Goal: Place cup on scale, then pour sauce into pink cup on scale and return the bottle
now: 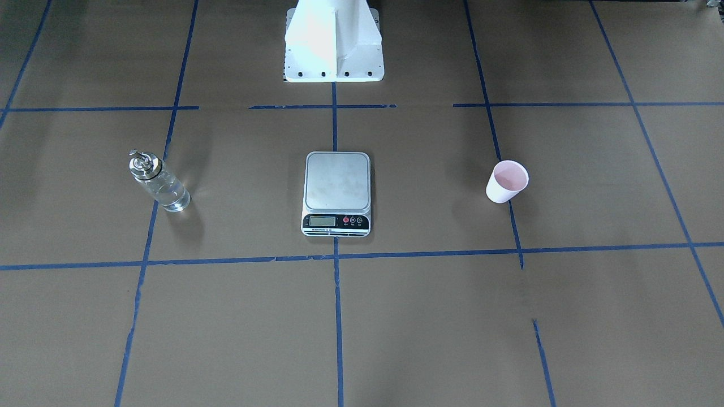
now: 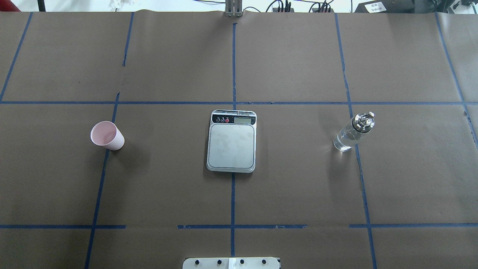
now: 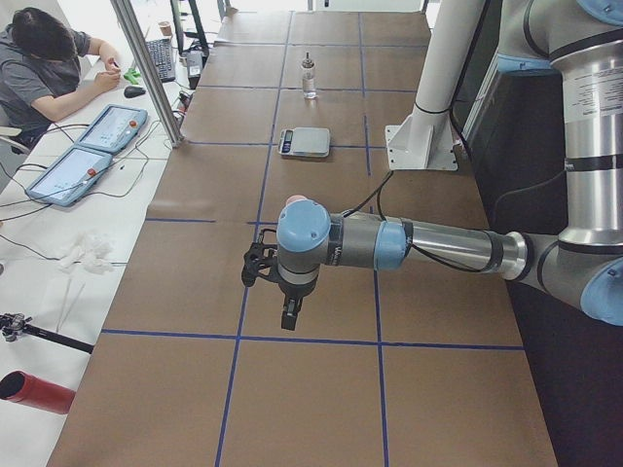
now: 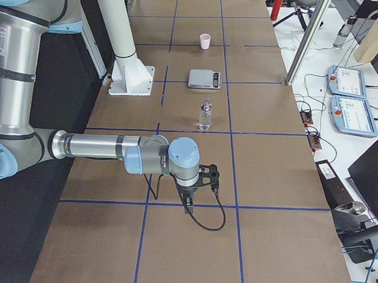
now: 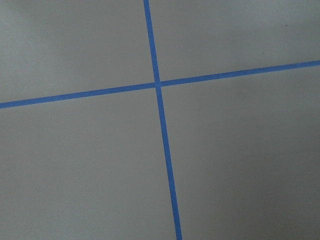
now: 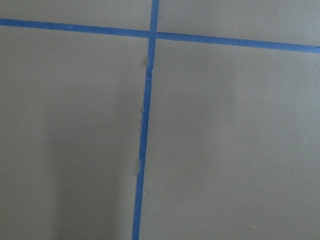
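The pink cup (image 2: 107,135) stands upright on the table, well to the left of the scale (image 2: 232,141) in the overhead view. Nothing rests on the scale's silver plate (image 1: 337,181). A clear glass bottle (image 2: 353,132) with a silver pourer cap stands to the scale's right, holding colourless sauce. Neither gripper shows in the overhead or front views. In the side views the left gripper (image 3: 289,316) hangs over the table end beyond the cup, and the right gripper (image 4: 188,203) hangs beyond the bottle (image 4: 205,114). I cannot tell whether either is open or shut. Both wrist views show only paper and blue tape.
Brown paper with a blue tape grid covers the table (image 2: 298,186). The robot's white base (image 1: 334,42) stands behind the scale. A seated person (image 3: 44,63) is at a side desk with tablets (image 3: 92,151) and cables.
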